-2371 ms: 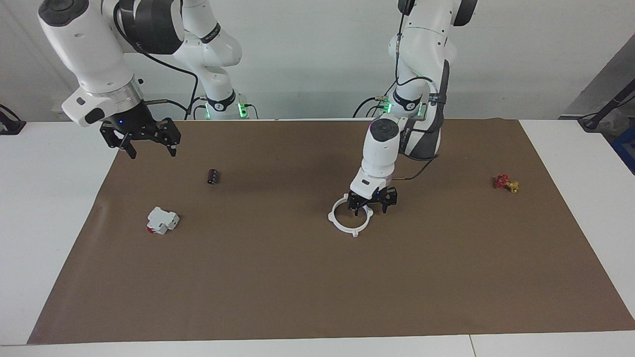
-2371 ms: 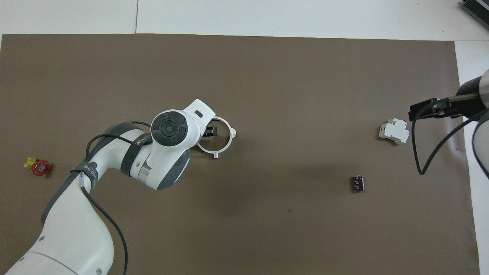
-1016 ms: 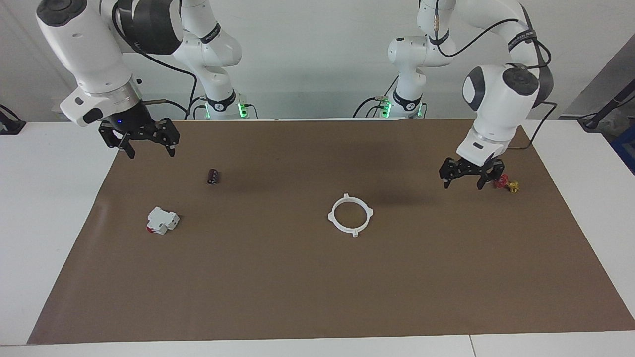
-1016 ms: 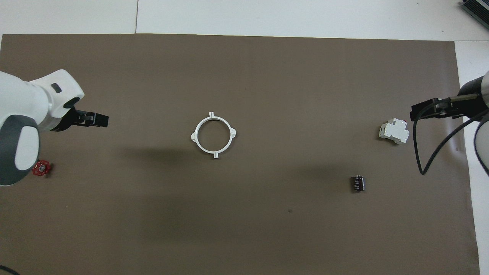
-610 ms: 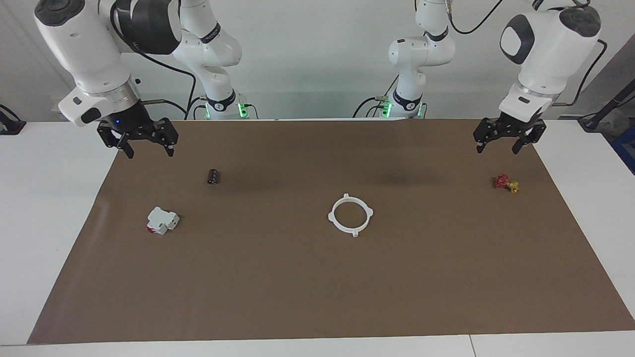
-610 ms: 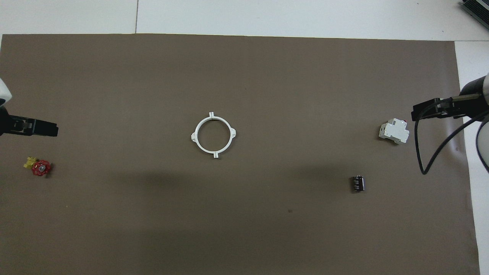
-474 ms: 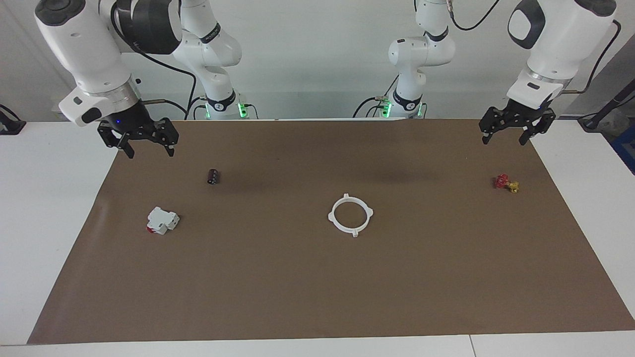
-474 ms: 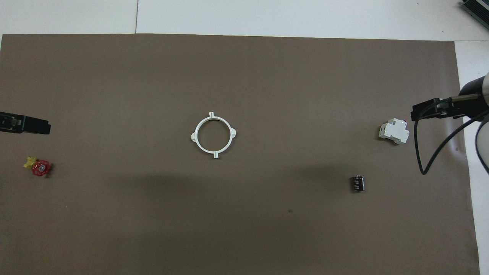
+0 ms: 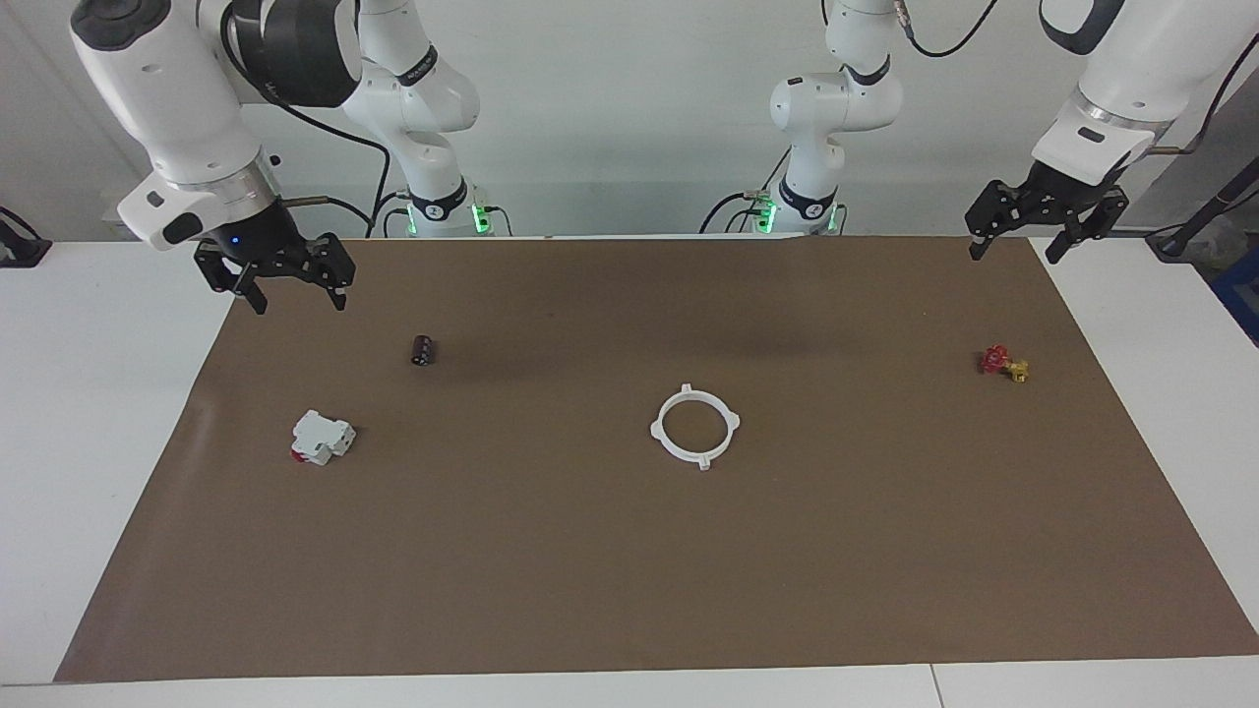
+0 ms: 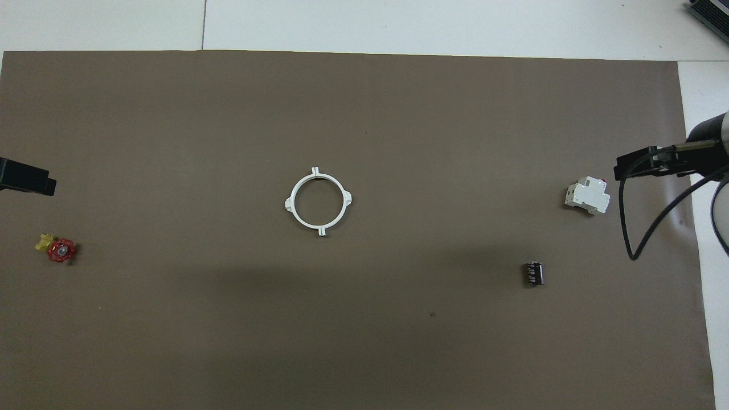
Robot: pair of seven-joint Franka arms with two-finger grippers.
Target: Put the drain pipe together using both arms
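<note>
Both hands (image 9: 1047,236) over matte brown mat (image 9: 629,580)

The white ring (image 9: 694,427) lies mid-mat (image 9: 590,590), the block (image 9: 321,438) toward the right arm's end.

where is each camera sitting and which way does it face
Facing view: high across the table, looking at the robots; both white arms show in part, left hand and right hand raised and open.
Overhead view: above the robots' end, looking steeply down; only hand tips show at the edges.
Shared: flat white plastic ring on the brown mat.
</note>
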